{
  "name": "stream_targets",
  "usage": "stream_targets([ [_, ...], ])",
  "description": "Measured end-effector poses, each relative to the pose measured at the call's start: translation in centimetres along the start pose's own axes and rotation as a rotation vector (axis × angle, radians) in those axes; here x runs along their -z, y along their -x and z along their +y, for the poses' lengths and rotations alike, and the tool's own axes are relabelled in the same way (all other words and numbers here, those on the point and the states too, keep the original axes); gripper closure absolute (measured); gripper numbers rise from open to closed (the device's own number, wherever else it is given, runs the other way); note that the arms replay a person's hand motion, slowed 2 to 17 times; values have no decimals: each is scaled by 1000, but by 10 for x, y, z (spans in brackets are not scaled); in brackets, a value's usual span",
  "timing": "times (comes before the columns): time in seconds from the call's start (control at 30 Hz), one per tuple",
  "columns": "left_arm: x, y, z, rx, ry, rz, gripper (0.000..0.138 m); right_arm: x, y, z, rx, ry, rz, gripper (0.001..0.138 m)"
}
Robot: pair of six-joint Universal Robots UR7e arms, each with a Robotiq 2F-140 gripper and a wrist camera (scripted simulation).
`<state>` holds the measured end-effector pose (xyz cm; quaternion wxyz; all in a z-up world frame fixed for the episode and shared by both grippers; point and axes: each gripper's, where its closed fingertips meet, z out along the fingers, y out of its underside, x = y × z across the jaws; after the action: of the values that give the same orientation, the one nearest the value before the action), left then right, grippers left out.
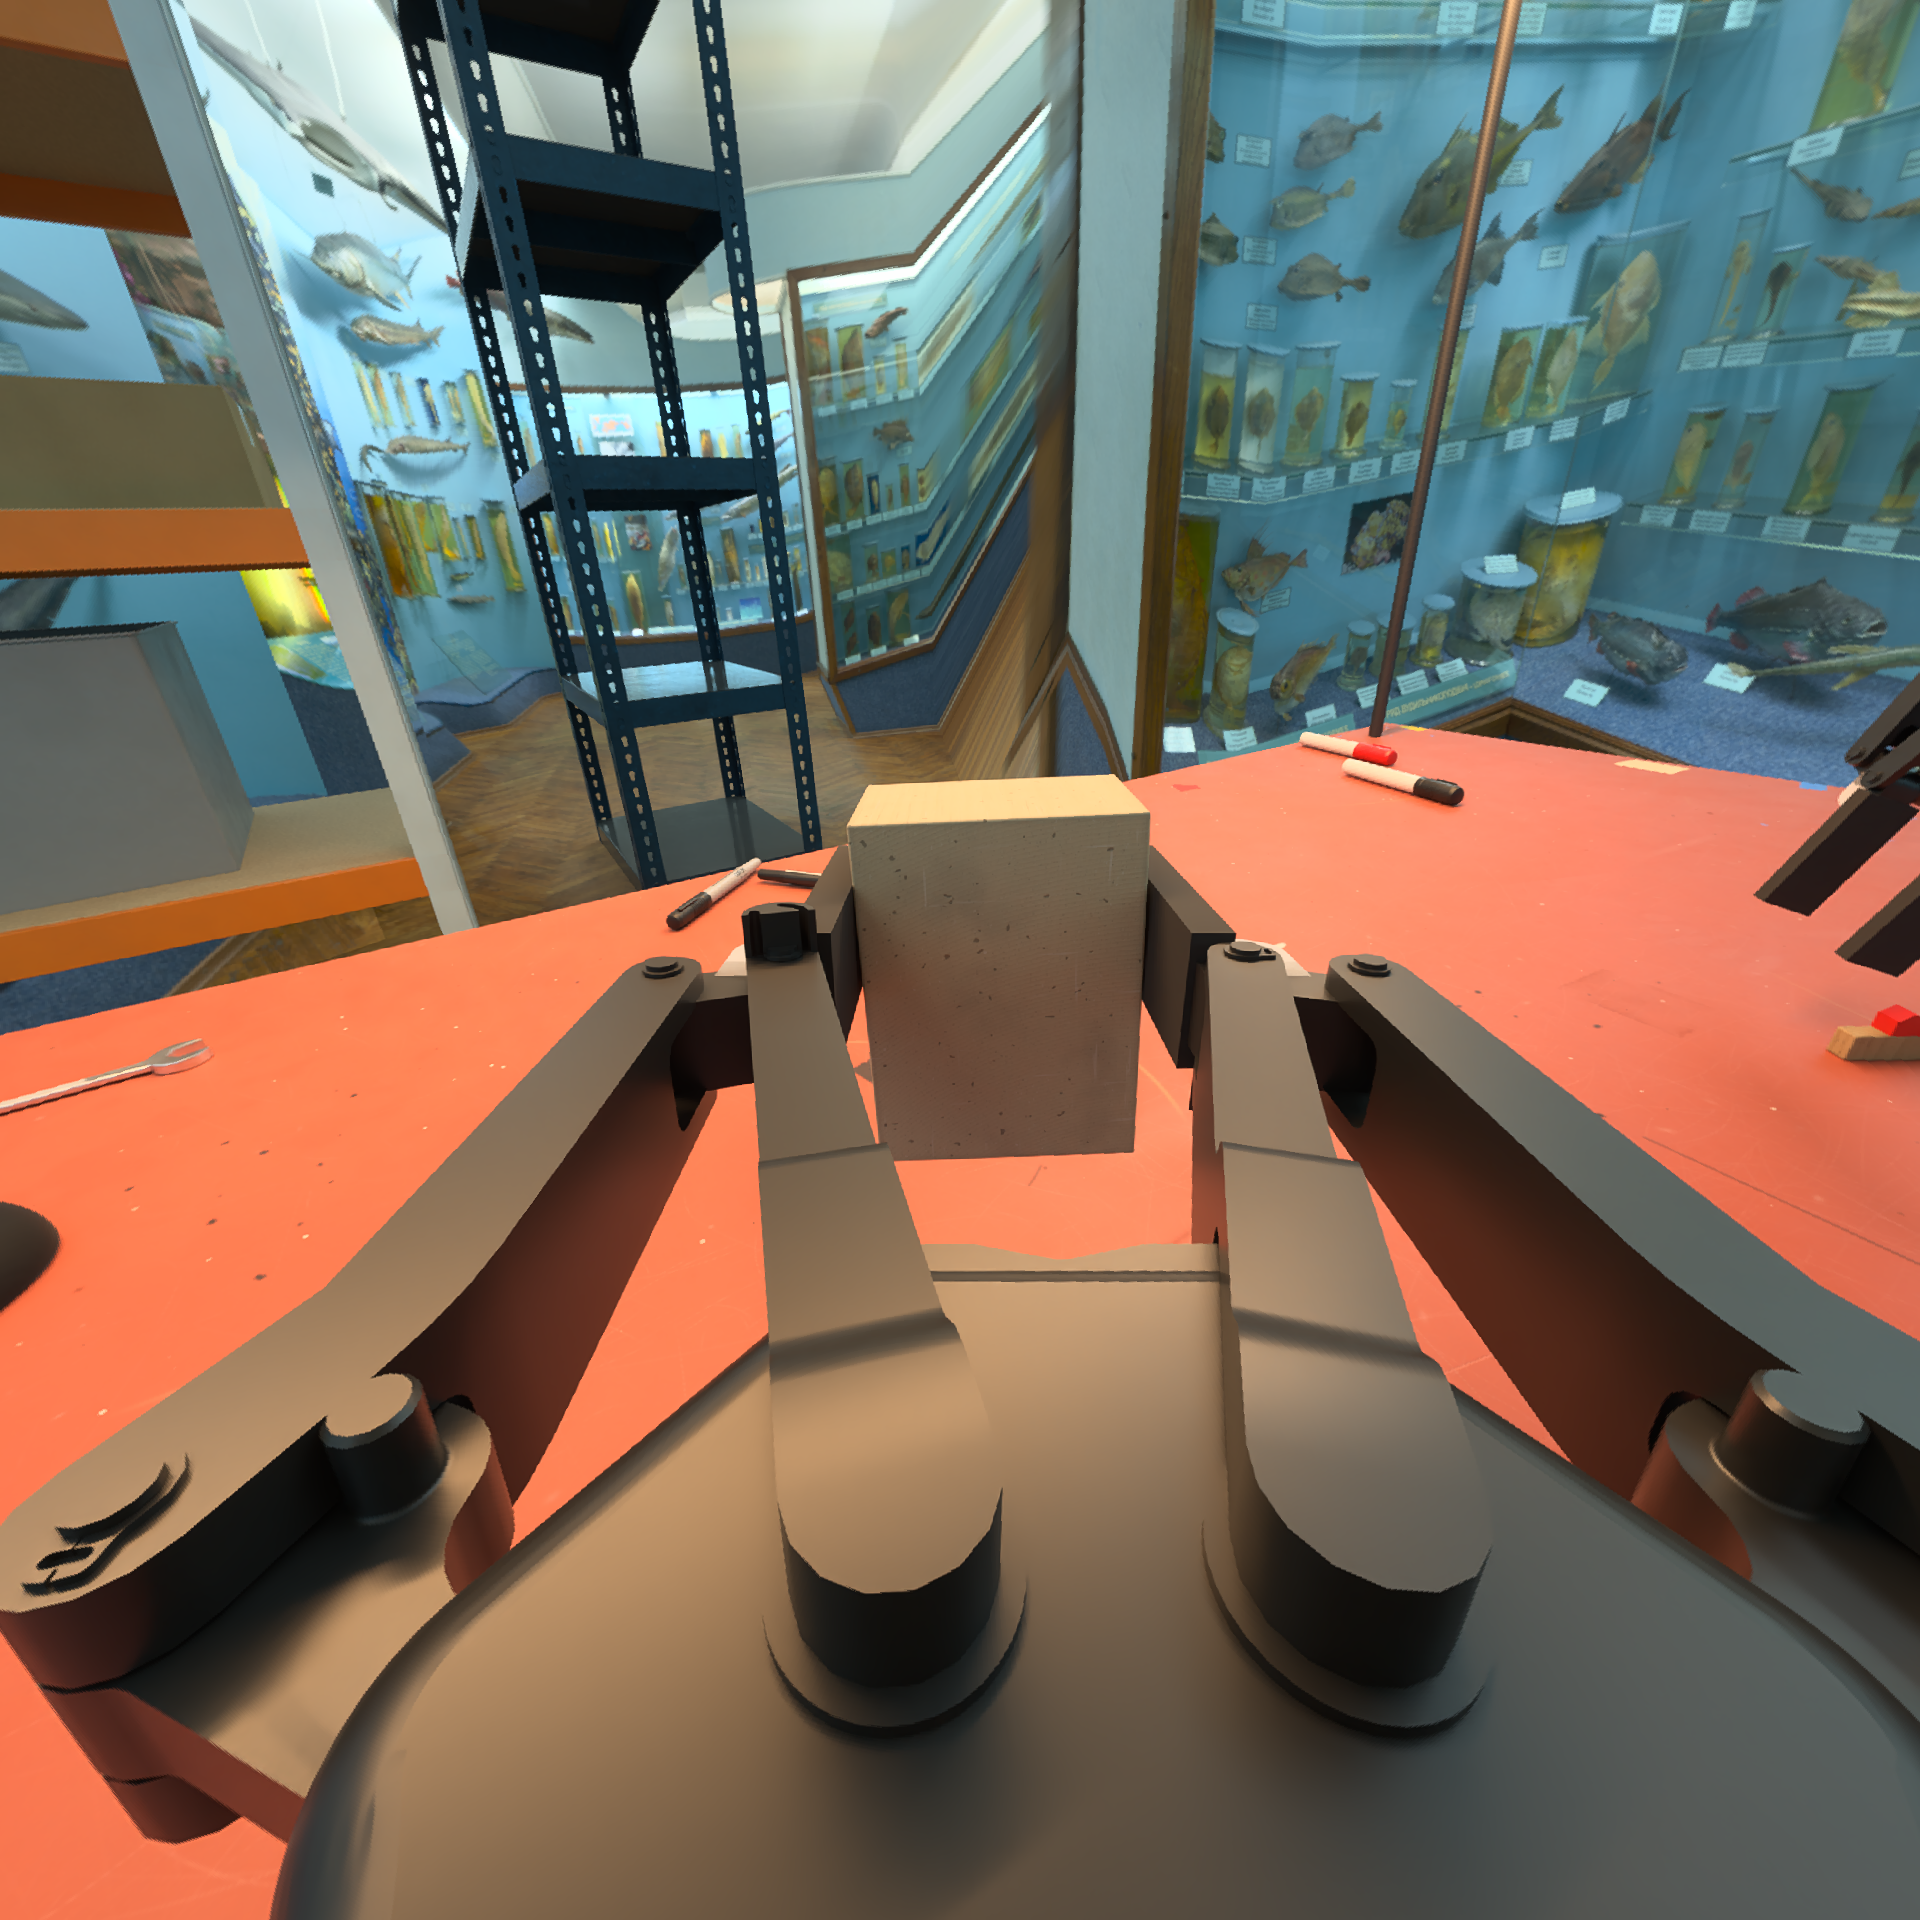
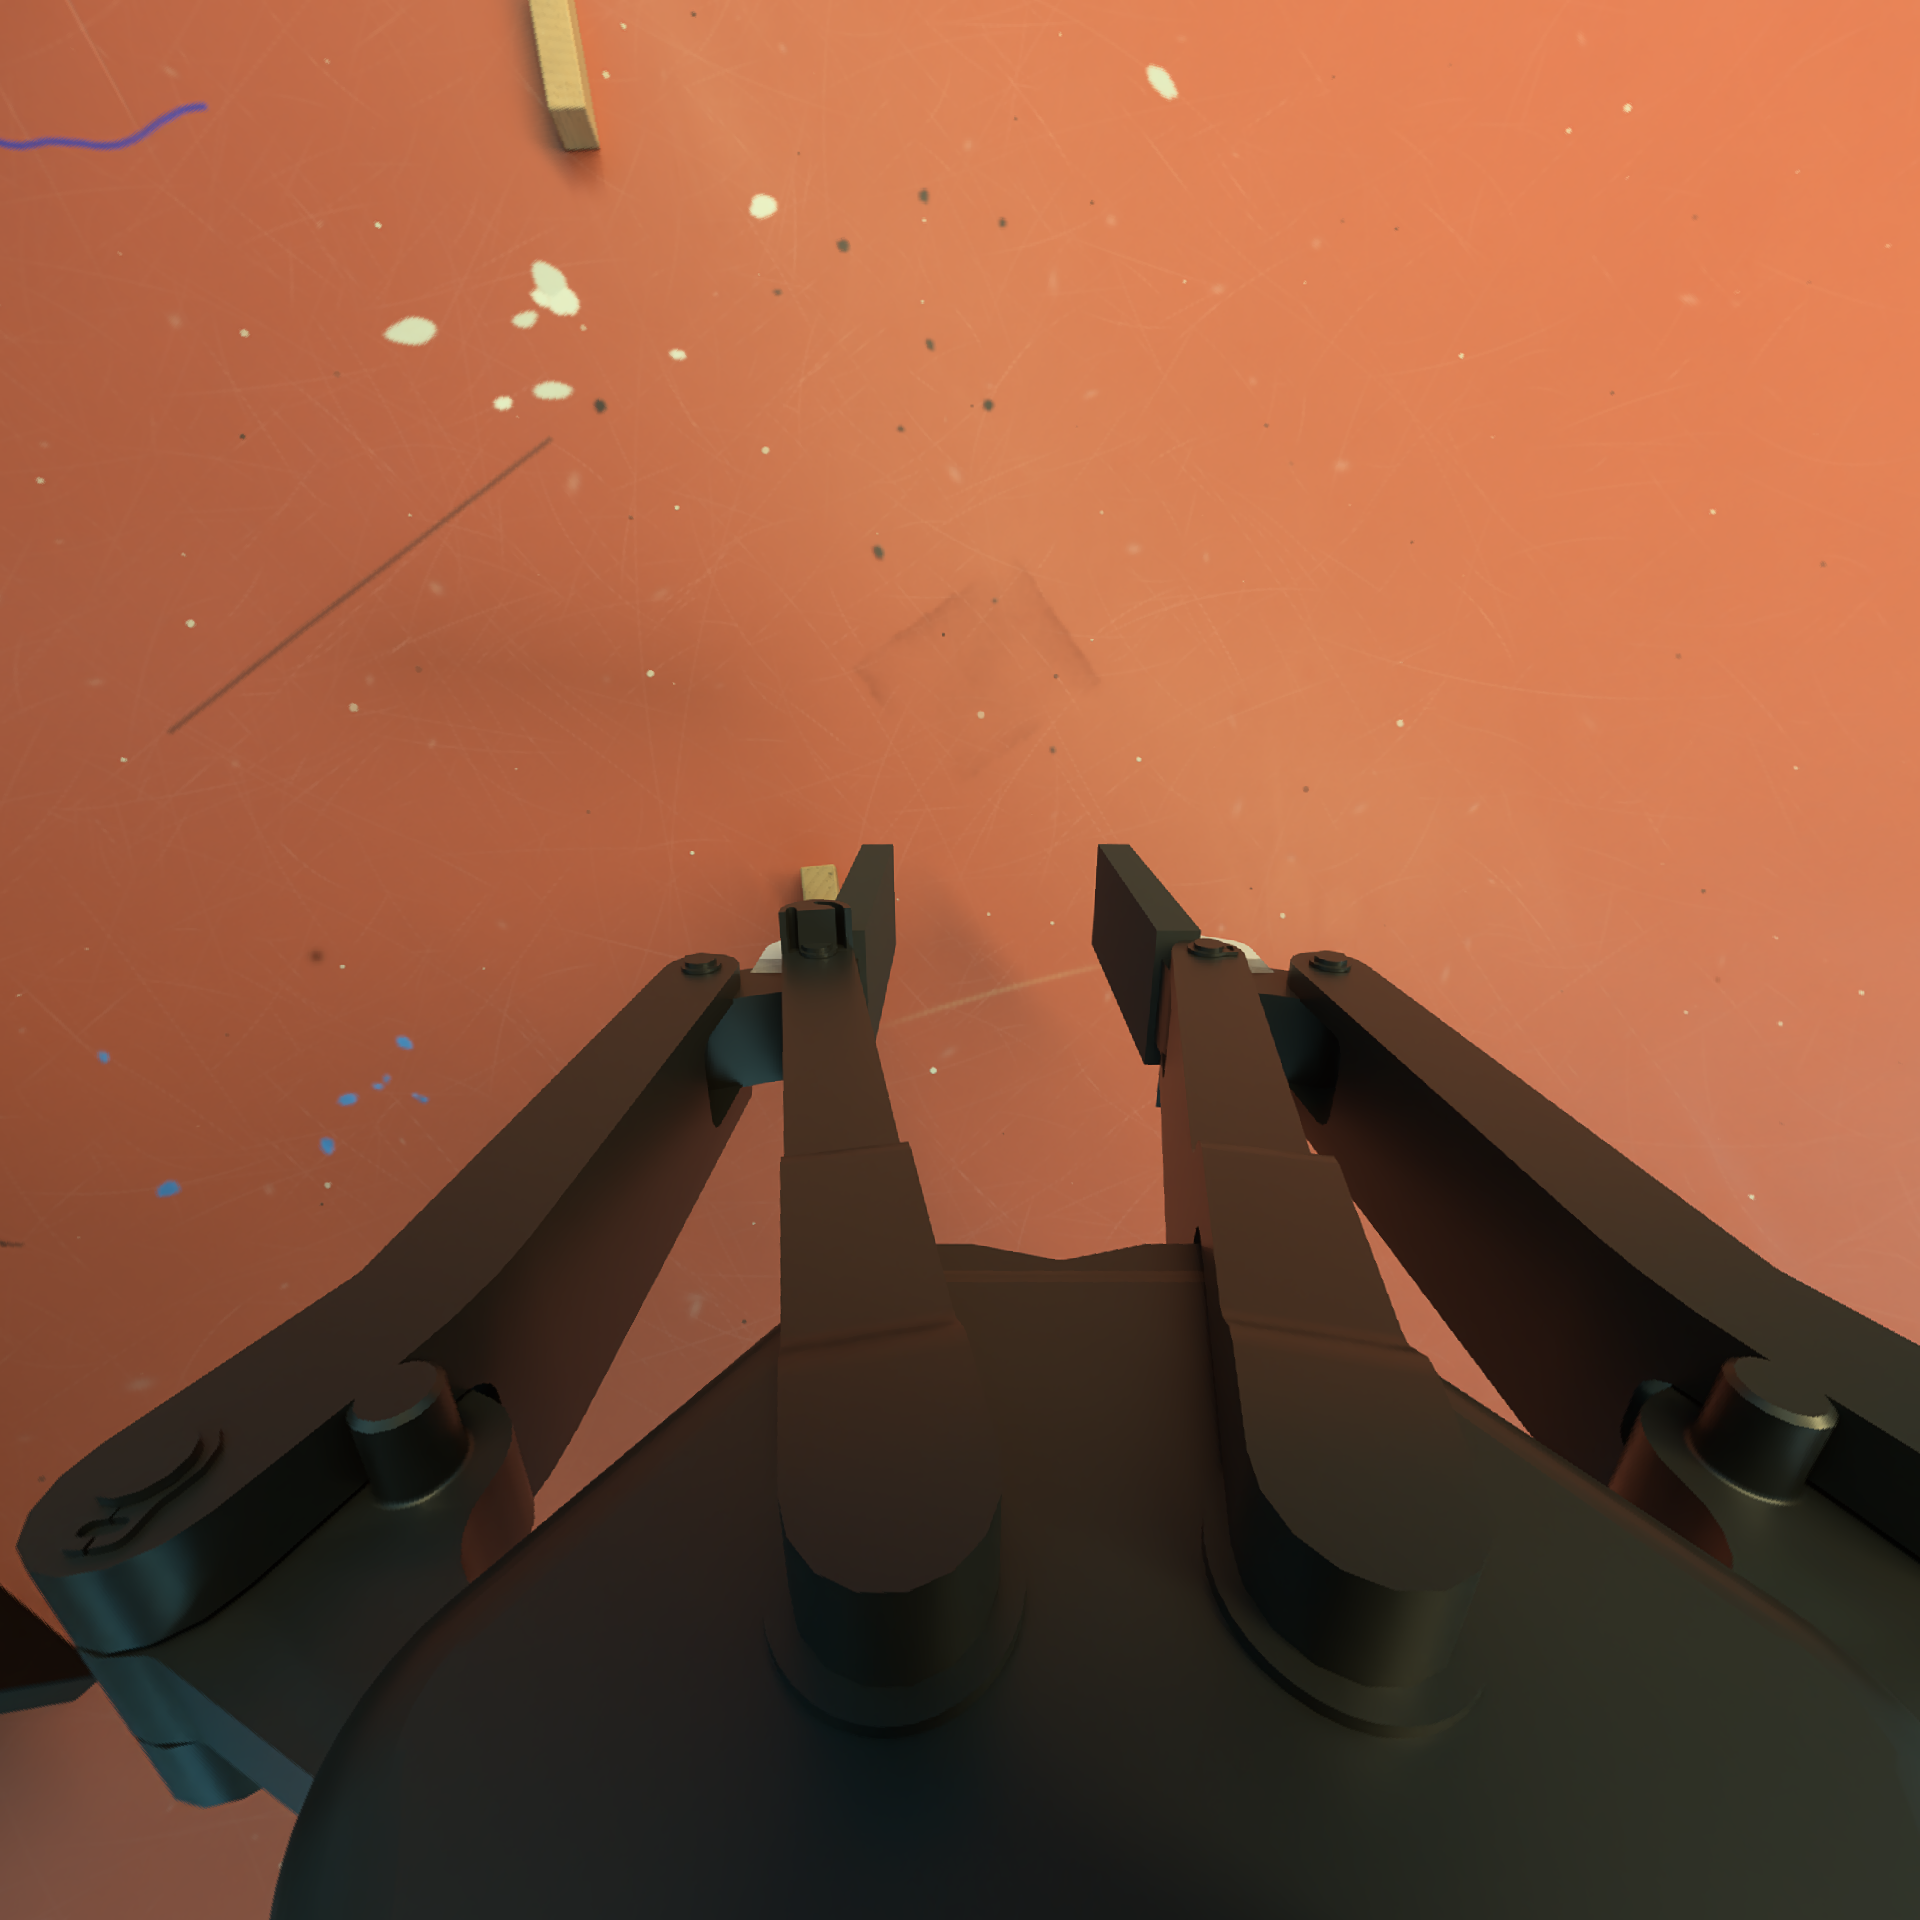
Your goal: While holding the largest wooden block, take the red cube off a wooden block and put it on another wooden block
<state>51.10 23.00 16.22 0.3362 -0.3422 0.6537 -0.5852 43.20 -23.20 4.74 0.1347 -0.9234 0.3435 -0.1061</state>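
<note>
1. The orange table [image 1: 1455,935] shows in both views; in the right wrist view its bare, speckled surface [image 2: 1351,520] takes up most of the frame.
2. The largest wooden block [image 1: 1003,966] is clamped between the pads of the left gripper [image 1: 1003,935] and seems lifted clear of the table, so the holding part looks done.
3. The right gripper [image 2: 994,914] points down at the table with its fingers spread and nothing between them; its tips [image 1: 1860,883] also show at the edge of the left wrist view.
4. A thin wooden block [image 1: 1870,1042] lies at the right edge, cut off by the frame.
5. The red cube [image 1: 1897,1020] sits on that block, so I judge the lift and transfer are left to do.
6. A wooden strip [image 2: 566,73] and a small wooden piece [image 2: 819,883], mostly hidden behind a finger, are hard to identify.
</note>
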Motion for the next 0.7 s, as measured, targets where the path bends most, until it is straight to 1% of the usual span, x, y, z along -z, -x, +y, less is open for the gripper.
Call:
stream_targets([
  [0.07, 0, 0, 1, -3, 2, -1, 75, 2, -2, 1, -3, 2, 12, 88],
  [0.17, 1, 0, 1, -8, 4, -4, 75, 4, 0, 1, 0, -1, 12, 90],
  [0.27, 1, 1, 1, -12, 5, -8, 75, 6, 10, 1, 16, -6, -27, 95],
  [0.4, 1, 1, 2, -13, 5, -9, 75, 8, 27, 0, 50, -16, -102, 112],
  [0.53, 1, 1, 3, -11, 7, -7, 75, 8, 39, 0, 79, -13, -156, 115],
  [0.7, 1, 1, 4, -6, 8, -4, 75, 2, 47, 7, 85, 46, -182, 117],
])
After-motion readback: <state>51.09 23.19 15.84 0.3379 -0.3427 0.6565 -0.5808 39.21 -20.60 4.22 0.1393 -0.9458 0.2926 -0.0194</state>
